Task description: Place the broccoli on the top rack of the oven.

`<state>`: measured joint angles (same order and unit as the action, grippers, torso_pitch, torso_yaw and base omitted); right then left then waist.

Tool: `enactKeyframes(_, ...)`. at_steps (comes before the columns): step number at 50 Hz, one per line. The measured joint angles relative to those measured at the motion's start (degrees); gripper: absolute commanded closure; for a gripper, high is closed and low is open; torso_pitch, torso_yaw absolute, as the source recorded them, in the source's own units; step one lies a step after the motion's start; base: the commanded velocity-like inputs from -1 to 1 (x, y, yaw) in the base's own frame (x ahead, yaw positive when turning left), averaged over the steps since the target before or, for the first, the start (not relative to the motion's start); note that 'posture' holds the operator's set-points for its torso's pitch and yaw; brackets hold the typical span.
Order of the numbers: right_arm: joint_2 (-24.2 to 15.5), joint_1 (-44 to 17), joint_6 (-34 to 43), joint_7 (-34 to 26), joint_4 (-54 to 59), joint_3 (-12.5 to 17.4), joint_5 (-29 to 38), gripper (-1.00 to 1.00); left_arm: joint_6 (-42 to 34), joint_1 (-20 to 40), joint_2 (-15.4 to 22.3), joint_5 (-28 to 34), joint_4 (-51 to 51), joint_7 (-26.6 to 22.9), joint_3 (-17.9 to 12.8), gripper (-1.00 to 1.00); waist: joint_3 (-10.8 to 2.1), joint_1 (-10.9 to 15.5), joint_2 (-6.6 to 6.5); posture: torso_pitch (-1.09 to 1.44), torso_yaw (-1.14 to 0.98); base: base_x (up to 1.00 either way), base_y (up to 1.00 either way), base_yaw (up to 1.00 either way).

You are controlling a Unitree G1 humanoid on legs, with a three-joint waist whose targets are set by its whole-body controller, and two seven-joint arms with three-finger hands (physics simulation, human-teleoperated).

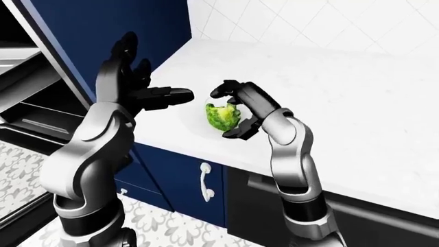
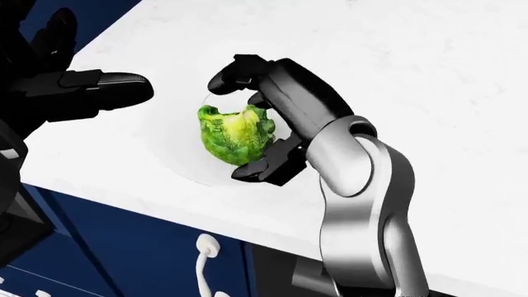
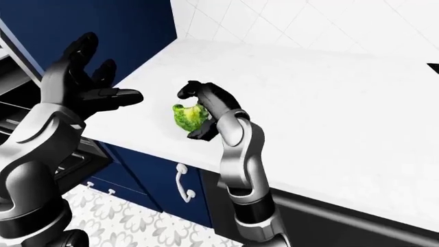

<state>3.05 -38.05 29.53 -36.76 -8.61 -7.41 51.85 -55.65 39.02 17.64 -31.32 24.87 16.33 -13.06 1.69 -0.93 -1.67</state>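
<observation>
Grasp step in hand: the broccoli (image 2: pixel 235 137) is cupped by the right robot hand (image 2: pixel 257 124) near the left edge of the white worktop (image 2: pixel 429 68), fingers curled round it. Left robot hand (image 1: pixel 130 85) is held spread, empty. Next, a lift and carry left toward the oven racks (image 1: pixel 27 110) is judged necessary.

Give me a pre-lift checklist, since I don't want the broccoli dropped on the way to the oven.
1. Right hand fingers close round the broccoli: ok.
2. Grip firm enough to carry: cannot tell.
3. Broccoli clear of the plate on the counter: cannot tell.
4. Left hand free and open: ok.
5. Oven open with racks showing at the left-eye view's left edge: ok.
</observation>
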Motion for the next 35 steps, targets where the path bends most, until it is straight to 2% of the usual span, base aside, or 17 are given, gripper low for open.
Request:
enactKeyframes(5, 0.37, -0.43, -0.87, -0.15, 0.14, 0.45, 0.91, 0.15, -0.17, -0.02, 0.03, -0.19, 0.12, 0.07, -0.12, -1.0, 0.0, 0.01, -0.01, 0.0, 0.0, 0.0, 0.0, 0.0)
enactKeyframes(10, 0.51, -0.49, -0.93, -0.16, 0.13, 0.49, 1.25, 0.24, -0.05, -0.08, 0.04, -0.31, 0.46, 0.25, -0.08, -1.0, 0.02, 0.05, 0.0, 0.0, 0.0, 0.0, 0.0, 0.0)
enactKeyframes(13, 0.48, -0.47, -1.23, 0.02, 0.02, 0.41, 1.51, 0.62, -0.08, -0.12, 0.01, -0.36, 0.42, 0.28, -0.02, -1.0, 0.08, 0.07, 0.02, 0.0, 0.0, 0.0, 0.0, 0.0)
enactKeyframes(15, 0.52, -0.58, -1.36, 0.09, -0.02, 0.44, 1.78, 0.61, -0.11, -0.11, 0.04, -0.38, 0.35, 0.29, -0.04, -1.0, 0.11, 0.05, 0.03, 0.0, 0.0, 0.0, 0.0, 0.0)
enactKeyframes(19, 0.55, -0.89, -1.91, 0.6, 0.55, 0.48, 1.84, 0.7, -0.45, 0.07, 0.12, -0.6, 0.54, 0.48, -0.2, -1.0, 0.21, 0.04, 0.02, 0.0, 0.0, 0.0, 0.0, 0.0)
enactKeyframes(22, 0.55, -1.48, -1.91, 1.03, 1.61, 0.87, 1.32, 1.0, -0.34, 0.08, 0.14, -0.68, 0.66, 0.59, -0.17, -1.0, 0.31, 0.01, -0.03, 0.0, 0.0, 0.0, 0.0, 0.0)
enactKeyframes(29, 0.46, -5.57, 0.68, 5.25, 3.38, 3.41, -2.89, 1.0, -0.38, 0.27, 0.19, -0.85, 0.35, 0.68, -0.12, -1.0, 0.83, -0.06, -0.22, 0.0, 0.0, 0.0, 0.0, 0.0)
enactKeyframes(33, 0.62, -9.44, 4.67, 9.45, 1.49, 5.57, -8.04, 1.0, -0.49, 0.33, 0.3, -1.04, 0.41, 0.77, -0.19, -1.0, 0.9, -0.03, -0.26, 0.0, 0.0, 0.0, 0.0, 0.0)
enactKeyframes(35, 1.37, -12.12, 8.98, 11.68, -0.28, 7.89, -12.94, 1.0, -0.45, 0.32, 0.33, -1.12, 0.46, 0.78, -0.23, -1.0, 0.9, 0.03, -0.27, 0.0, 0.0, 0.0, 0.0, 0.0)
